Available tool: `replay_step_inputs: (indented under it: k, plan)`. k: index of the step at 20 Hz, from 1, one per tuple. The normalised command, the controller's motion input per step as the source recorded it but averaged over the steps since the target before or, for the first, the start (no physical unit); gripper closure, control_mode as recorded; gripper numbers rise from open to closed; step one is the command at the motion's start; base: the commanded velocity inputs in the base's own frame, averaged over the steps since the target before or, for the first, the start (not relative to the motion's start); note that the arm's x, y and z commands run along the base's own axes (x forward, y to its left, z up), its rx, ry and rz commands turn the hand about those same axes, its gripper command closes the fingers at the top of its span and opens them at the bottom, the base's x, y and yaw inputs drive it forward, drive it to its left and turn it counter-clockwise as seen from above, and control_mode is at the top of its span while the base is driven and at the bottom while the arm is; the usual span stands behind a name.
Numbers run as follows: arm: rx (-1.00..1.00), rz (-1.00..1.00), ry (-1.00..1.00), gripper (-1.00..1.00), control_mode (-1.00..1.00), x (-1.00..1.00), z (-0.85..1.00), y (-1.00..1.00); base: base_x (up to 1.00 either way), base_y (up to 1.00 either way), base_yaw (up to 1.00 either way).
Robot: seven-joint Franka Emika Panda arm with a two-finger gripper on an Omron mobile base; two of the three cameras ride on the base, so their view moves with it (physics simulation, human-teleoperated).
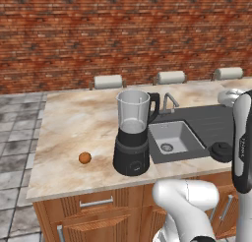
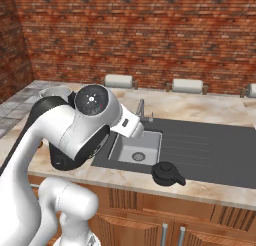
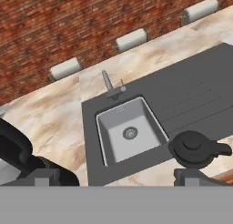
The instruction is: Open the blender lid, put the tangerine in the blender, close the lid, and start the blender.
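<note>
With its jaws spread wide and holding nothing, the gripper [image 3: 116, 176] hangs at the frame's bottom above the blender lid [image 3: 195, 148] at lower right, while in the left base view the open blender [image 1: 133, 133] stands mid-frame, the tangerine [image 1: 84, 158] to its left.

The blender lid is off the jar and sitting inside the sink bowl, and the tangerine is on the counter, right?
Not quite. The blender lid is off the jar, but it lies on the dark drainboard beside the sink bowl, as the hand view shows. The tangerine is on the counter.
</note>
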Motion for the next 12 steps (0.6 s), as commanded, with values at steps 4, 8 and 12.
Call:
replay_step_inputs:
  k: [4,8,12]
  plan:
    - [-0.15,0.0,-0.02,-1.0,-1.0,-0.32,0.85,1.0,0.0,0.0,0.0]
    - [-0.2,0.0,0.0,-1.0,-1.0,-0.18,0.6,1.0,0.0,0.0,0.0]
    - [-0.24,0.0,0.01,-1.0,-1.0,-0.13,0.39,1.0,0.0,0.0,0.0]
